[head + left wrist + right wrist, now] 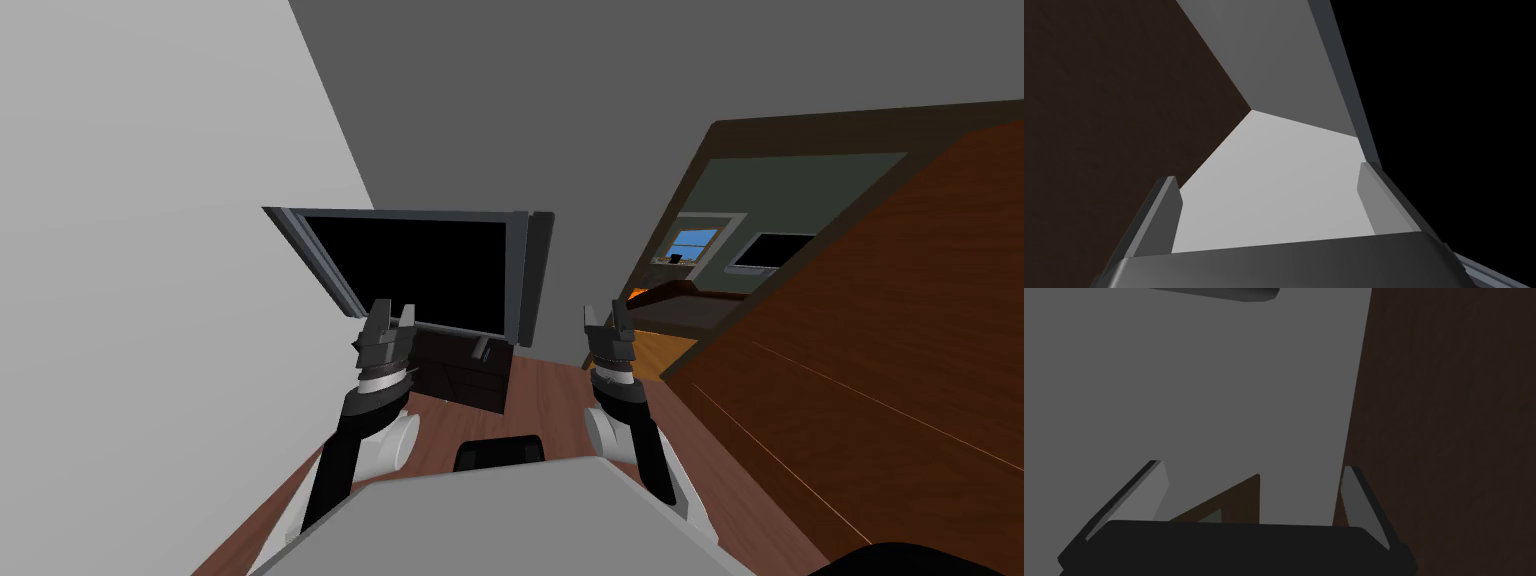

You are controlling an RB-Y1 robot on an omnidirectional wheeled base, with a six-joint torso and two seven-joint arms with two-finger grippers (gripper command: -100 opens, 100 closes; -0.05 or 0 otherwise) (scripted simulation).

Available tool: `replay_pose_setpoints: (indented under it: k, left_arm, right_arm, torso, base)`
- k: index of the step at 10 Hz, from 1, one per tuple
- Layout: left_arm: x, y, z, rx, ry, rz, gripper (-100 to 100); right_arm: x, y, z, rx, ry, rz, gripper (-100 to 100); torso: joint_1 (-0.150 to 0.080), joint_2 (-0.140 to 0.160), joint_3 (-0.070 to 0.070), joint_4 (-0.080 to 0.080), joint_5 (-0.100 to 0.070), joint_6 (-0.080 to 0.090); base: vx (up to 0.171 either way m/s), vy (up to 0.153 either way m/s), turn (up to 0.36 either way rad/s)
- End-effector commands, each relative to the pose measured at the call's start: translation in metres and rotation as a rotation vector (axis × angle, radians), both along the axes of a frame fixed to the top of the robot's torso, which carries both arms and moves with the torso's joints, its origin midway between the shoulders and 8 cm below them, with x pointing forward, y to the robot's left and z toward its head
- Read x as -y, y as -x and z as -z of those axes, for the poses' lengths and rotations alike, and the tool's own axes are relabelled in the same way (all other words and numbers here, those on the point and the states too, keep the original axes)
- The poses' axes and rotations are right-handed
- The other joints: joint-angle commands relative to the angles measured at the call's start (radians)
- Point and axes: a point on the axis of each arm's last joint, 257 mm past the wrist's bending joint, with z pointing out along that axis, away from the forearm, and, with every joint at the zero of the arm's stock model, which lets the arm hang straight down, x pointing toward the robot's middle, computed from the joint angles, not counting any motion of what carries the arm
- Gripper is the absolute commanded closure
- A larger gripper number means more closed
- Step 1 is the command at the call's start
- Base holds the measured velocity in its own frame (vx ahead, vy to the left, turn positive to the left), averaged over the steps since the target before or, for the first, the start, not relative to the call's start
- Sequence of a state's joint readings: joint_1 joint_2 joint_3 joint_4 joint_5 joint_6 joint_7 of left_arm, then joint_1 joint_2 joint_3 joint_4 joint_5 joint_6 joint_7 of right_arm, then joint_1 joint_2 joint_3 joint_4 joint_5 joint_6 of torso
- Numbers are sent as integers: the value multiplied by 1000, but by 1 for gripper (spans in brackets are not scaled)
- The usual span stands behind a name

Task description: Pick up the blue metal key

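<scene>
My left gripper [392,308] is raised in front of a flat black screen [420,270], open with nothing between its fingers. In the left wrist view the left gripper [1268,175] points past the screen's edge [1344,75] toward a grey wall corner. My right gripper [607,315] is raised level with it, to the screen's right, also open and empty. Seen from its own wrist, the right gripper [1251,466] faces a grey wall beside a dark brown frame [1449,413]. A small dark grey object [482,348] lies on the dark stand [465,380] under the screen.
A white wall [150,250] runs close on my left. A large brown wooden door [880,340] stands open on my right, beside a doorway [700,290] into another room. Reddish wooden floor [545,395] lies between me and the stand.
</scene>
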State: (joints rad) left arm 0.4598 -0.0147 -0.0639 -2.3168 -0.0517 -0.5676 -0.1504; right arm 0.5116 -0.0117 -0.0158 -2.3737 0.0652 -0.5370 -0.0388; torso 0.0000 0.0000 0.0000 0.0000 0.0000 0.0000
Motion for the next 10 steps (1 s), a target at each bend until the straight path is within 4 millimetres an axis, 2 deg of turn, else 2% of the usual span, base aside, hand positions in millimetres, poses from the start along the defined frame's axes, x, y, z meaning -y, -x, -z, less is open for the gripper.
replay_pose_setpoints:
  k: [1, 5, 10]
  left_arm:
    - [3, -4, 5, -18, -21, 17, -100]
    - [4, -28, 31, -102, -56, 67, -100]
    - [-11, -70, 80, -254, -15, 110, -100]
  right_arm:
    - [0, 0, 0, 0, 0, 0, 0]
    - [0, 0, 0, 0, 0, 0, 0]
    - [0, 0, 0, 0, 0, 0, 0]
  torso:
    - [0, 0, 0, 0, 0, 0]
    - [-2, 3, 2, 1, 0, 0]
    - [-5, 5, 3, 1, -1, 0]
  base:
    - [-9, -7, 1]
    - [-46, -34, 3]
    - [-86, -62, 5]
